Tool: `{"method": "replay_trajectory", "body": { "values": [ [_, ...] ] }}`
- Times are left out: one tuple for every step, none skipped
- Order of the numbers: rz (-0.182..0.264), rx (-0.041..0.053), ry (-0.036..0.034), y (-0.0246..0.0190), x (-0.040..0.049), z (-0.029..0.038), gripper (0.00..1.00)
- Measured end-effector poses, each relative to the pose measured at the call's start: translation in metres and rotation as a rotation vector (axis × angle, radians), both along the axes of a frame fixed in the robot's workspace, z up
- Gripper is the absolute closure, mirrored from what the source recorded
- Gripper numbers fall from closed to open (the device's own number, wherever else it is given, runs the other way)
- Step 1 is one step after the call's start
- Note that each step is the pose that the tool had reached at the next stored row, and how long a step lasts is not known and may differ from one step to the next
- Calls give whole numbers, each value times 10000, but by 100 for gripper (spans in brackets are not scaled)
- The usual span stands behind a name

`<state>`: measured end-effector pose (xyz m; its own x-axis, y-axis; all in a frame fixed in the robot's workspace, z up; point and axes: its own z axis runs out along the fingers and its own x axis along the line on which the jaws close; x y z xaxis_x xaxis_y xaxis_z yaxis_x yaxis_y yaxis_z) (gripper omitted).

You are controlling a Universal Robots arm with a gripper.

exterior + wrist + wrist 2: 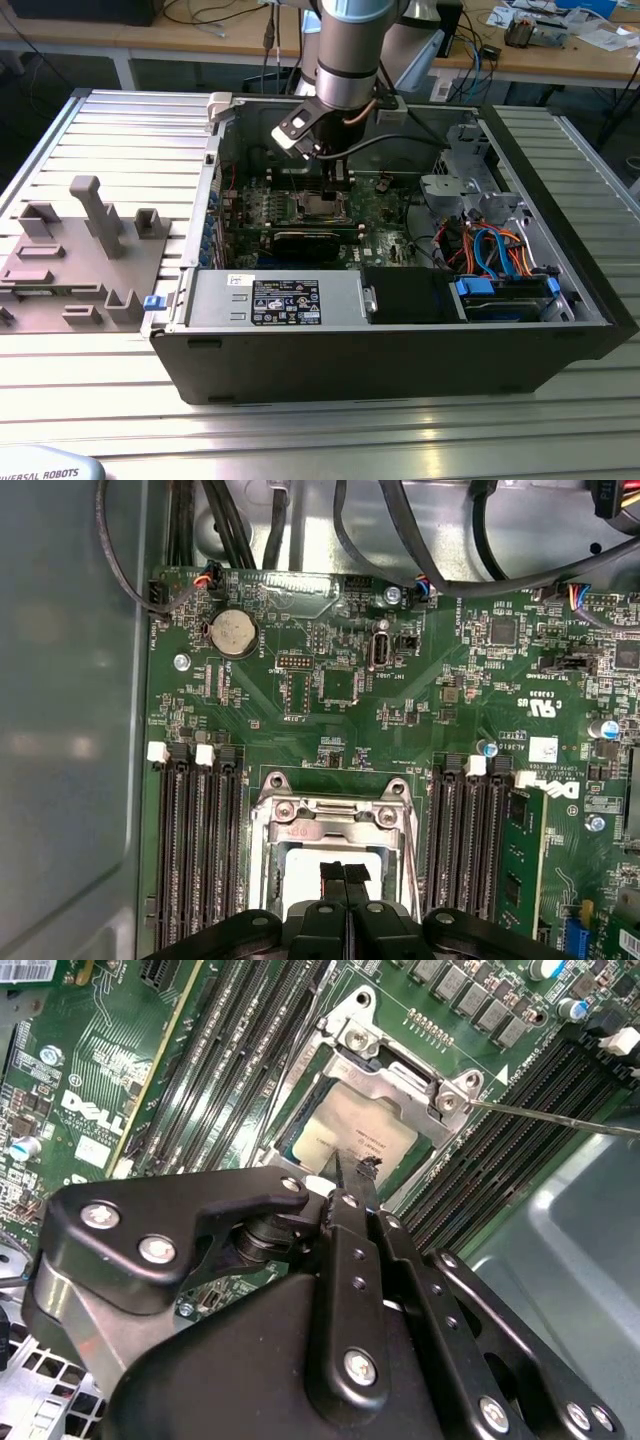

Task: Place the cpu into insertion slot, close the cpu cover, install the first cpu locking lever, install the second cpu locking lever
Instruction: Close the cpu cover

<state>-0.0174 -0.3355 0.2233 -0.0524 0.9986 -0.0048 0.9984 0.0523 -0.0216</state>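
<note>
Hand (pixel 356 1172) of the robot arm hangs low inside an open computer case (pixel 400 350). Its 2 black fingers are pressed together with nothing seen between them, and their tips sit just over 1 edge of the cpu (pixel 350 1138); whether they touch it is unclear. That small silver-grey chip lies flat in the insertion slot (pixel 322 207), on the green motherboard (pixel 330 680), between 2 banks of long memory slots (pixel 195 850). The thin silvery cpu cover (pixel 395 1068) appears raised open at one side of the chip. 1 locking lever (pixel 560 1118), a thin wire rod, sticks out sideways, seemingly unlatched. The chip is probably light, rigid and fragile underneath, best held by its edges. The cover looks like springy sheet metal. The lever likely resists stiffly and is best pushed near its free end.
</note>
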Motion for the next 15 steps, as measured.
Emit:
{"method": "replay_trajectory", "body": {
  "values": [
    [0,0,0,0,-2,-2,89],
    [0,0,0,0,-4,-4,89],
    [0,0,0,0,-5,-5,89],
    [0,1,0,0,-7,-7,89],
    [0,0,0,0,-9,-8,89],
    [0,1,0,0,-10,-10,89],
    [0,0,0,0,-12,-11,89],
    [0,0,0,0,-14,-12,89],
    [1,0,0,0,-14,-14,89],
    [0,0,0,0,-17,-16,89],
    [0,0,0,0,-18,-17,89],
    [0,0,0,0,-19,-18,89],
    [0,0,0,0,-20,-19,89],
    [0,0,0,0,-22,-21,89],
    [0,1,0,0,-24,-22,89]
  ]
}}
